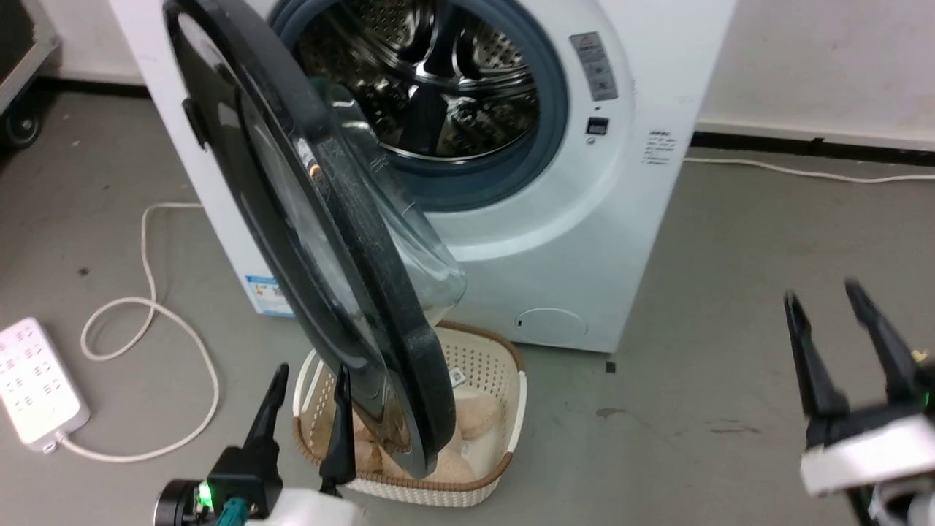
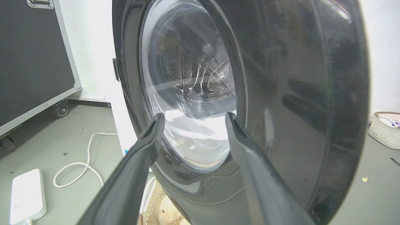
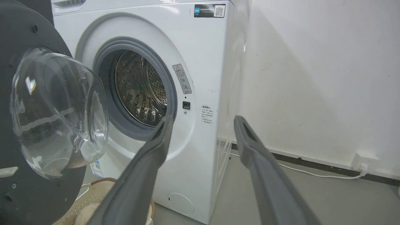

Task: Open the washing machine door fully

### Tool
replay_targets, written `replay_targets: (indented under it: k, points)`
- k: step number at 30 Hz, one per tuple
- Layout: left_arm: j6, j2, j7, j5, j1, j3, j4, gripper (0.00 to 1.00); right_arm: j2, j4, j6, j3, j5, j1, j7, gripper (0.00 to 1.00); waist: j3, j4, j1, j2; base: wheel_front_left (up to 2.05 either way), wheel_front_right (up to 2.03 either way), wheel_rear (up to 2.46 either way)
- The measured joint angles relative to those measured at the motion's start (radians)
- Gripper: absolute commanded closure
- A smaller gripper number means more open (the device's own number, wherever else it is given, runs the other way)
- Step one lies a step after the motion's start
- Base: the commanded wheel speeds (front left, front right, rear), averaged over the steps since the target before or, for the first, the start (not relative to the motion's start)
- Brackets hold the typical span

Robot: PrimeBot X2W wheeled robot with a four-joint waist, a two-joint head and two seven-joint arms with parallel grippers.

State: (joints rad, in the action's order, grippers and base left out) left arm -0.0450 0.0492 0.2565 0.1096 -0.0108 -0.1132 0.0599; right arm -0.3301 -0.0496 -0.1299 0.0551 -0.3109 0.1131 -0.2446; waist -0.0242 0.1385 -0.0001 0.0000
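Mid-opening: door (image 1: 314,219) approx halfway, just ahead of L gripper (image 1: 310,372) fingers, spread, empty. R gripper (image 1: 824,294) spread too, well apart. Next, prob.: hook rim, swing further from washer (image 1: 621,190).

The head camera looks down from high up, in front of the big white front-loading washing machine (image 1: 584,241). The left wrist camera sits low and very close to the outside of the large round door with its shiny black rim (image 2: 297,93), facing it. The right wrist camera sits low and farther back, off to the right, facing the machine's front. All three see the door; head and left wrist both see the white power strip (image 1: 33,380).
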Motion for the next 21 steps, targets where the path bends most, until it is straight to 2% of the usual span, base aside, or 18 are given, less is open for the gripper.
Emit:
replay_targets:
  k: [2,6,8,11,19,20,21]
  points:
    - [0.005,0.0,0.0,0.0,-0.016,0.004,0.0,0.0,0.077,0.03,0.0,-0.064,0.081,-0.06,-0.006,0.0,0.009,-0.011,0.0,0.0,0.0,0.0,0.0]
    - [0.014,0.0,0.0,0.0,-0.035,0.015,-0.001,0.0,0.206,0.095,0.0,-0.121,0.237,-0.155,-0.012,0.0,0.023,-0.032,0.0001,0.0,0.0,0.0,0.0]
    - [0.019,0.0,0.0,-0.001,-0.038,0.021,-0.002,0.0,0.245,0.124,0.0,-0.134,0.278,-0.191,-0.013,0.0,0.027,-0.039,0.0,0.0,0.0,0.0,0.0]
    - [0.026,0.0,0.0,-0.001,-0.043,0.029,0.003,0.0,0.268,0.141,0.0,-0.137,0.293,-0.225,-0.013,0.0,0.03,-0.05,0.0002,0.0,0.0,0.0,0.0]
    - [0.038,0.0,0.0,-0.005,-0.045,0.04,-0.001,0.0,0.274,0.145,0.0,-0.138,0.267,-0.253,-0.013,0.0,0.022,-0.061,0.0003,0.0,0.0,0.0,0.0]
    - [0.039,0.0,0.0,-0.004,-0.045,0.04,-0.002,0.57,0.274,0.145,0.0,-0.141,0.263,-0.252,-0.013,0.0,0.021,-0.061,0.0002,0.0,0.0,0.0,0.0]
    - [0.039,0.0,0.0,-0.001,-0.045,0.04,-0.004,1.0,0.274,0.145,0.0,-0.142,0.258,-0.252,-0.013,0.0,0.02,-0.059,0.0002,0.0,0.0,0.0,0.0]
